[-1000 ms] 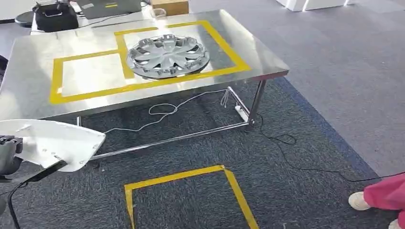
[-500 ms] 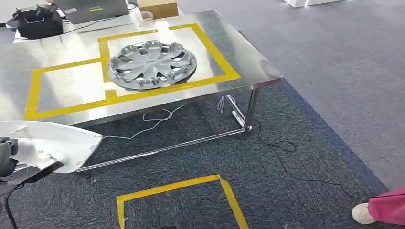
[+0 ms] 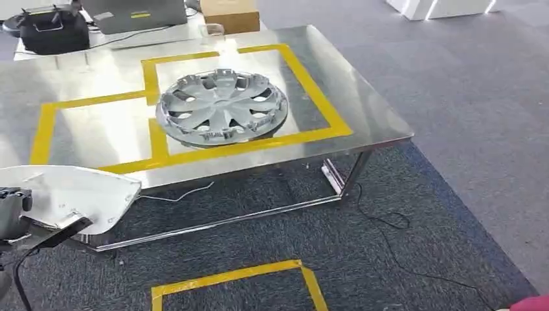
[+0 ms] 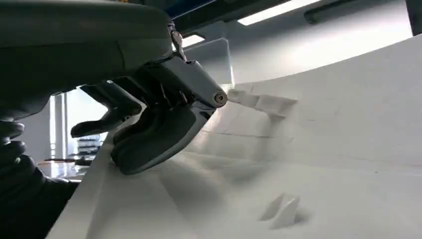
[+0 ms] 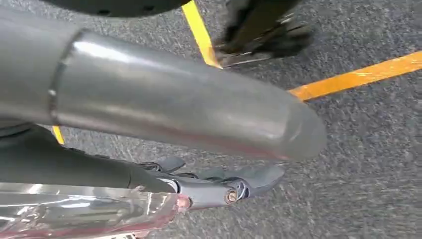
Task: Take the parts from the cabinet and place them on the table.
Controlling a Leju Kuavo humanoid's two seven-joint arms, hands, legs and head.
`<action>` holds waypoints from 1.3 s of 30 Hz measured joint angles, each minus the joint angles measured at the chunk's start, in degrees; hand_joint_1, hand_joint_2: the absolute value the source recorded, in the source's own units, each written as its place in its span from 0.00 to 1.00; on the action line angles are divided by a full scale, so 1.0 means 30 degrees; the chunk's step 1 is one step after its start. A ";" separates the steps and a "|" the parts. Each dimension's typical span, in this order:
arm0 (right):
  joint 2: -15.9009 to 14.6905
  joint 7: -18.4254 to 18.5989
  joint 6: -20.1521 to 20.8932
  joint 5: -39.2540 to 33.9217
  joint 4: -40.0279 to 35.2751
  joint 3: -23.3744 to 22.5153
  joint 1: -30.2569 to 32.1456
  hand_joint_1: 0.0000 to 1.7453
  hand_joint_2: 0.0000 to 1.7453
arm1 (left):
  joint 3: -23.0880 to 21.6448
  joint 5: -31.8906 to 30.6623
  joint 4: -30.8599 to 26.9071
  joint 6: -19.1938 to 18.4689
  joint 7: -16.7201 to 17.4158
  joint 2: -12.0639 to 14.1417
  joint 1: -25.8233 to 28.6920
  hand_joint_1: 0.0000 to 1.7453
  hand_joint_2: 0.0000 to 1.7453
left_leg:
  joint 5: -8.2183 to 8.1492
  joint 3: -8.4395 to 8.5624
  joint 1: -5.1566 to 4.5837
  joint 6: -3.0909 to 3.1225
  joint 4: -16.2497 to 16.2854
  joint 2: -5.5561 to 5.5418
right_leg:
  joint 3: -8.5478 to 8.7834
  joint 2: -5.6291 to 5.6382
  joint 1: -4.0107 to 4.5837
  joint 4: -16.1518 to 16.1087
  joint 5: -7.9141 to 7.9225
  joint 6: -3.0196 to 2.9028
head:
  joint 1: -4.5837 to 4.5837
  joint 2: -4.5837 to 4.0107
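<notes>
Your left hand (image 4: 149, 119) grips the white body panel (image 3: 78, 194), held low, short of the steel counter (image 3: 362, 97). Lift it over the near edge and set it in the free taped bay (image 3: 97, 129) ahead of that hand, beside the hubcap (image 3: 221, 107). Your right hand (image 5: 219, 186) hangs with fingers apart, holding nothing.

The white panel (image 3: 78, 194) runs off the left edge in the head view, and the left hand (image 3: 11, 210) holding it is mostly cut away there, just a dark sliver showing. Up close from the left wrist, the panel (image 4: 298, 164) spills past the frame, its full outline impossible to read, but the fingers' (image 4: 107, 119) far ends show clearly. The right hand (image 5: 239, 181) sits half-hidden under a silver tube (image 5: 164, 99); its fingers hold nothing. The counter's (image 3: 362, 110) far end is in view near the top, a dark case (image 3: 52, 29) blurred there
</notes>
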 joint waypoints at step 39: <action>0.0124 0.0219 0.0029 0.0437 0.0095 -0.0029 -0.0482 0.00 0.00 | 0.0423 0.1872 0.1296 -0.1457 -0.0692 -0.0298 -0.2695 1.00 1.00 | 0.0343 -0.0852 -0.0200 0.0265 0.0033 0.0024 | 0.1313 -0.0017 -0.0441 -0.2741 0.4104 0.0282 | -0.0010 0.0000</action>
